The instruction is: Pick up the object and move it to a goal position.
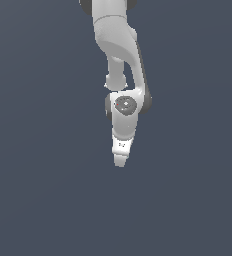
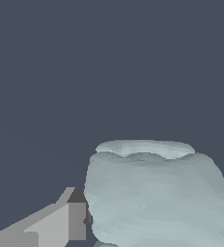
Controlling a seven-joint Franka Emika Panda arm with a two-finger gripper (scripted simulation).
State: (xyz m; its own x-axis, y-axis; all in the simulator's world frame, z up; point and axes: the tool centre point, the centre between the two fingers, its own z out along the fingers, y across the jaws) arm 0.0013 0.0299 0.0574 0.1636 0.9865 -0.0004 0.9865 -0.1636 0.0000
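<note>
One pincer [image 1: 120, 161], apparently gripping object [image 2: 157, 193]

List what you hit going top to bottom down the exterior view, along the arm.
Upper arm link → wrist joint with the round dark cap → gripper at the lowest point → bare grey floor. The object isn't visible in this view; only the wrist view shows the pale grey-teal lump between both fingers.
</note>
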